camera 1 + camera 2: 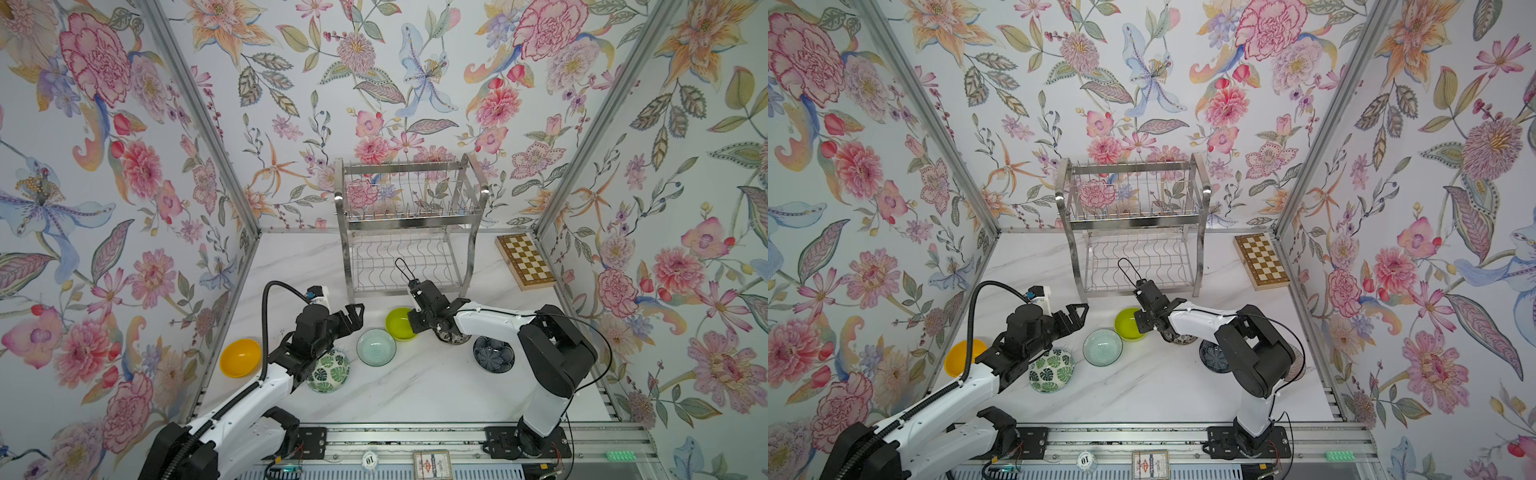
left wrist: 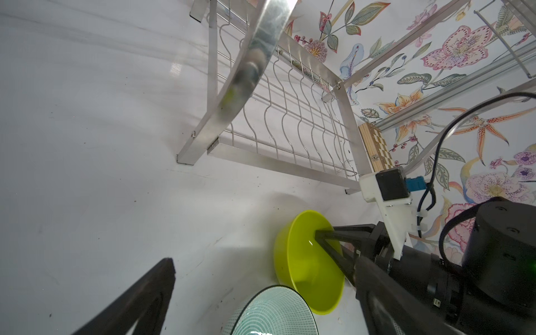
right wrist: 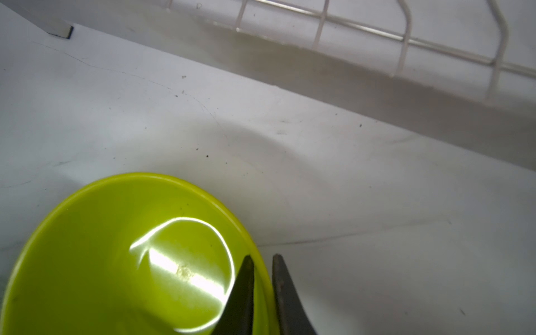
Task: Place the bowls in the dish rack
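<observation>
Your right fingers (image 3: pixel 240 295) are closed on the lime bowl (image 1: pixel 397 324). One finger is inside the bowl and one is outside, and they pinch the rim on the side nearest the arm. The bowl sits flat on the tabletop (image 1: pixel 415 386), just in front of the rack (image 1: pixel 411 224). The rack has no bowls in it yet.

Your left fingers (image 1: pixel 353 316) are wide open and hold nothing. They hang over the tabletop between the leaf bowl (image 1: pixel 332 374) and the rack.

The lime bowl looks like shiny plastic. So it is likely light and stiff, and it should not break easily. But shiny also means slippery. You hold it by one thin edge, so it may tip or swing down when you lift. Squeeze well and go up slowly. The rim is a good place to hold, because the wall is thin enough to fit between the fingers.

The orange bowl (image 1: pixel 240 357) looks like the same plastic. The aqua bowl (image 1: pixel 376 347), the leaf bowl and the navy bowl (image 1: pixel 493 354) look harder and heavier, like glass or china. Those could chip on the steel wires, so take them by the rim too and set them down gently.
</observation>
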You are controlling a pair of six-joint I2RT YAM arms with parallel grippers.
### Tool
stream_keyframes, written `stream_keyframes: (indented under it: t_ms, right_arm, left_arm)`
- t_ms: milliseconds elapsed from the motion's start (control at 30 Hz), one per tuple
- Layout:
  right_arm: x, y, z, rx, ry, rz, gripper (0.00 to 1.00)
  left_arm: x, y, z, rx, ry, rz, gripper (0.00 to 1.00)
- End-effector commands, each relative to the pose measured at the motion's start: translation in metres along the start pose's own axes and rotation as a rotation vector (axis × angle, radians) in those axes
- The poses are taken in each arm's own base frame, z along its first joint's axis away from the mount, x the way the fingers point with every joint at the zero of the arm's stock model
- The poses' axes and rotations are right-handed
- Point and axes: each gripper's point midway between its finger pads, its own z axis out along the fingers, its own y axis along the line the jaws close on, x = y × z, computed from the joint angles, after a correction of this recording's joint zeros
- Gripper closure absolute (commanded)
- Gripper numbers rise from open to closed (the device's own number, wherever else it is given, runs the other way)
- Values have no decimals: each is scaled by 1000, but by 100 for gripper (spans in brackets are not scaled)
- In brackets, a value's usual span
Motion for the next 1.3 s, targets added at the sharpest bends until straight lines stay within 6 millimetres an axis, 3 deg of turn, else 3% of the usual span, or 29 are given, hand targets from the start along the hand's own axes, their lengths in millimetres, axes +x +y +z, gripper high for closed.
stream_keyframes:
  t_ms: [0, 133, 433, 633, 867, 967, 1100, 1267]
  right_arm:
    - [3, -10, 6, 69, 9, -15, 93]
    - [-1, -16, 4, 107, -18, -25, 100]
    - [-19, -32, -15, 165, -105, -56, 100]
    - [-37, -43, -45, 160, -198, -15, 100]
    - [-70, -48, -88, 101, -399, 84, 100]
    - [-84, -49, -102, 97, -483, 108, 100]
    - [-99, -50, -116, 97, -584, 176, 100]
    - [-105, -47, -119, 106, -649, 224, 100]
  left_arm:
    - [1, 2, 5, -13, -18, 3, 1]
    - [2, 0, 9, -23, -16, 19, 1]
    - [-8, -13, 15, -27, -23, 82, 1]
    - [-8, -39, 23, -4, -30, 167, 1]
    - [2, -86, 36, 44, -56, 316, 2]
    - [4, -95, 45, 31, -54, 350, 4]
    - [2, -107, 54, 41, -51, 351, 12]
    - [0, -117, 60, 58, -80, 356, 17]
